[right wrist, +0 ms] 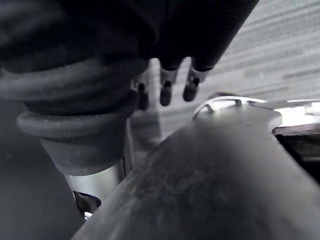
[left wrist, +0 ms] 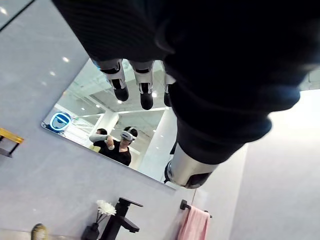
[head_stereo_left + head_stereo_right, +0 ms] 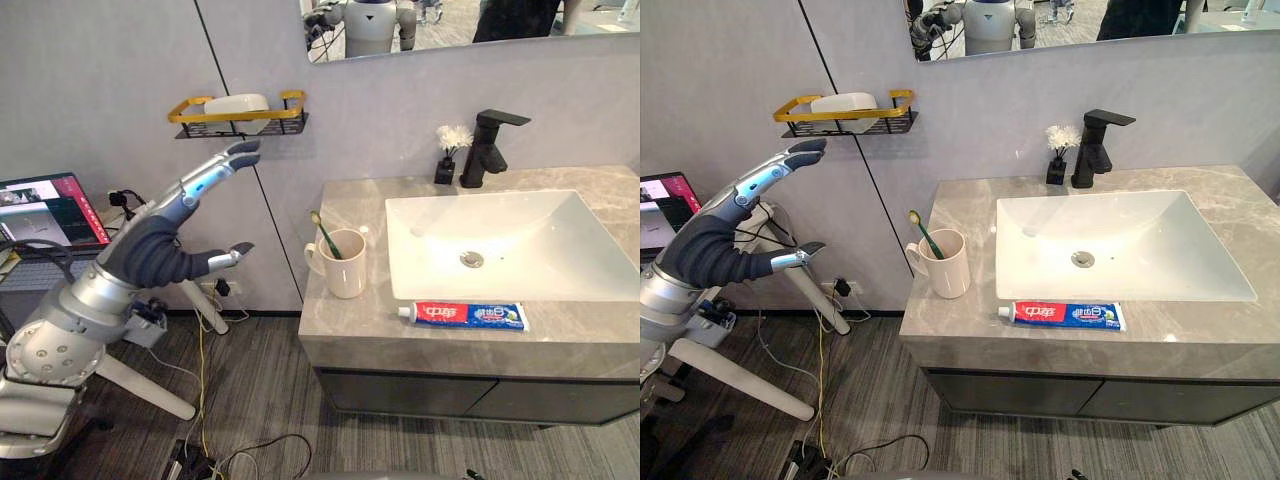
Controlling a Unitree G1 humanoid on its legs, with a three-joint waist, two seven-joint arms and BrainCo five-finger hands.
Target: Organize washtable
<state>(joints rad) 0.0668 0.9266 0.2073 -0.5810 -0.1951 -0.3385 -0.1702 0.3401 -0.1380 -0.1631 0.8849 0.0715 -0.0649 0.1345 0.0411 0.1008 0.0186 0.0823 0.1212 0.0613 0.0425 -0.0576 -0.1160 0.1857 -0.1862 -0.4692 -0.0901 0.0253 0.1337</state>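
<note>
Left hand (image 3: pixel 175 228), fingers straight, near wall shelf (image 3: pixel 285 121)

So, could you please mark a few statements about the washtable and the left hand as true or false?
1. The toothbrush stands in the mug. True.
2. The toothpaste lies inside the sink. False: it lies on the countertop in front of the sink.
3. The left hand holds the mug. False: it is open and raised beside the countertop, below the wall shelf, holding nothing.
4. A small vase of white flowers stands beside the faucet. True.
</note>
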